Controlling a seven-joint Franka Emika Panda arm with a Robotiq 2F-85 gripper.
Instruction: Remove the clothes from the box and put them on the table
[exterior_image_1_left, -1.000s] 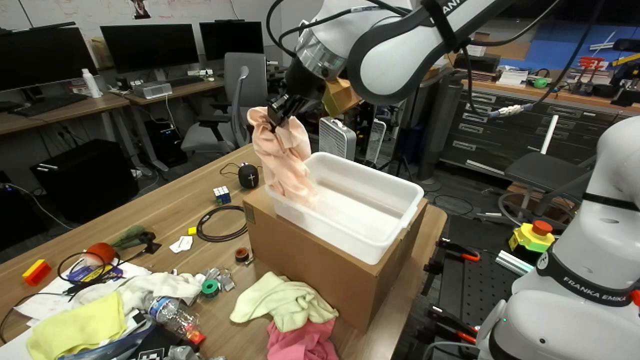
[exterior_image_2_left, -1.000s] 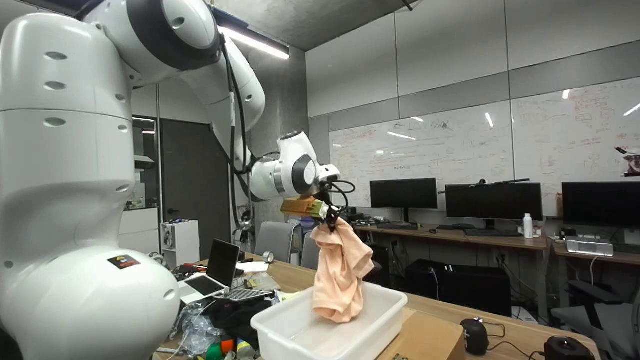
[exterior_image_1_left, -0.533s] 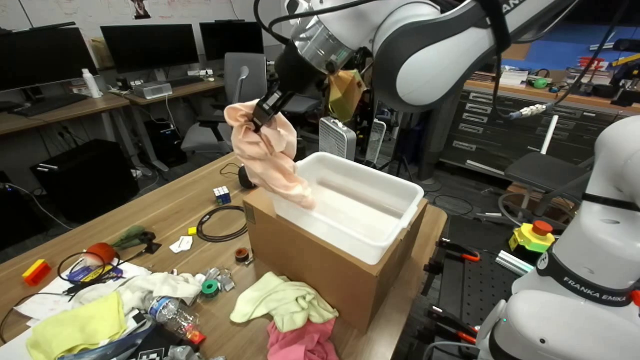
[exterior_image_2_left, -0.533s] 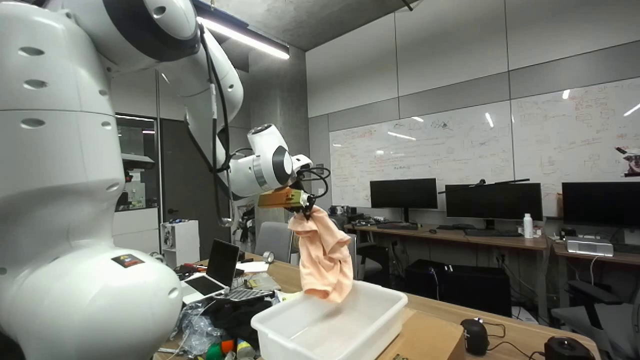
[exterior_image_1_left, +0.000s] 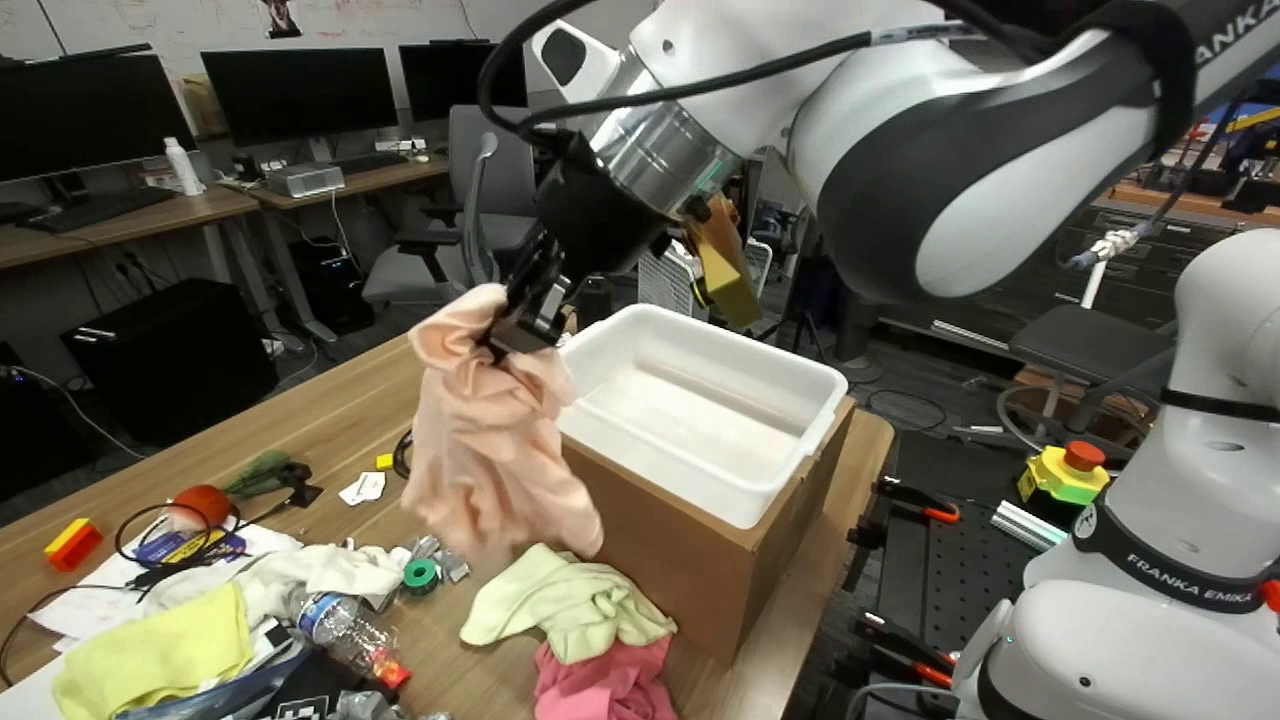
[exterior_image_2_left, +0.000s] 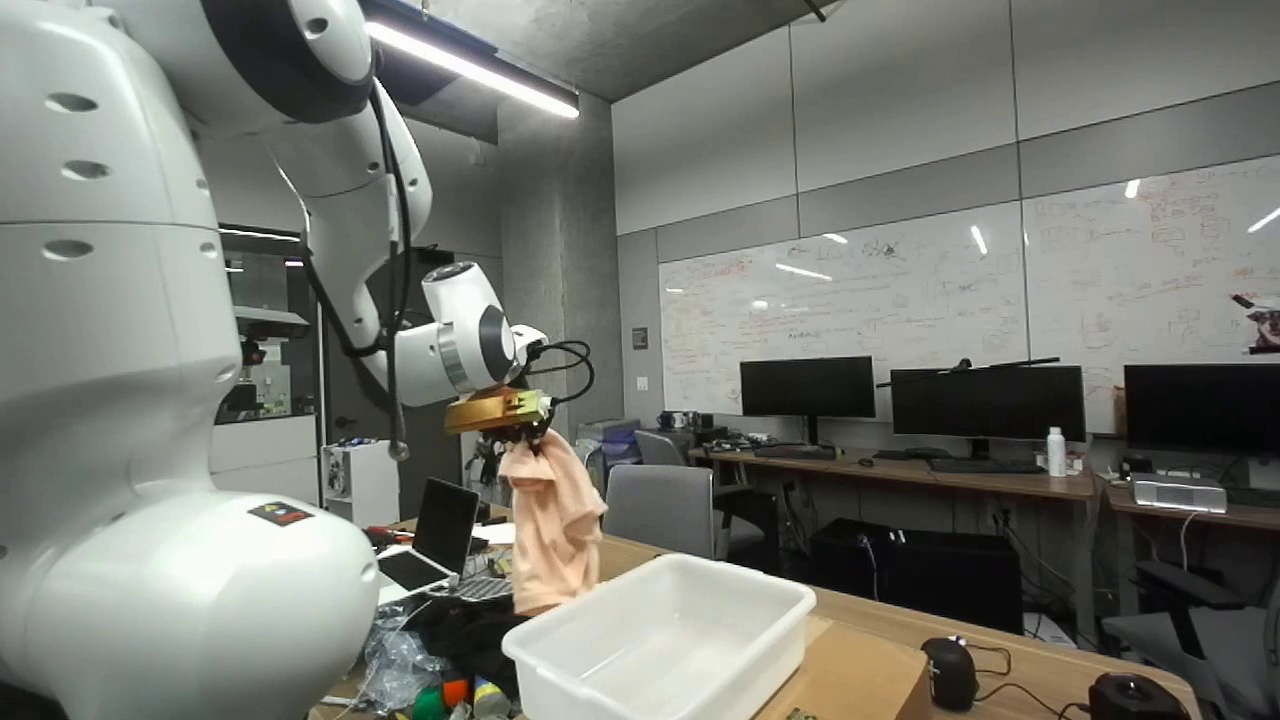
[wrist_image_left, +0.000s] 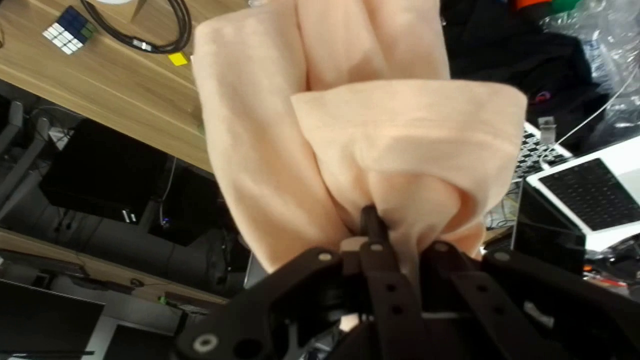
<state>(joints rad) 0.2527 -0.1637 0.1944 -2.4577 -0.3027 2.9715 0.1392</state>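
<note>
The fingers were clamped on the peach garment, a dark tip sunk into bunched cloth in the wrist view. Garment hung in long folds outside the white tub; its lower end was blurred in an exterior view, and whether it touched anything below could not be told. Tub sat at the top of a brown carton, which stood on the wooden surface. Pale yellow-green garment lay crumpled on that surface close by the carton; pink garment touched it, cut off at the bottom of the view. Farther along lay a neon-yellow cloth amid clutter, a clear plastic bottle on its side, a green tape roll near the bottle. Wrist view took in a puzzle cube and a black cable coil, a small yellow block just beside the coil. An open laptop stood on the same surface.
</note>
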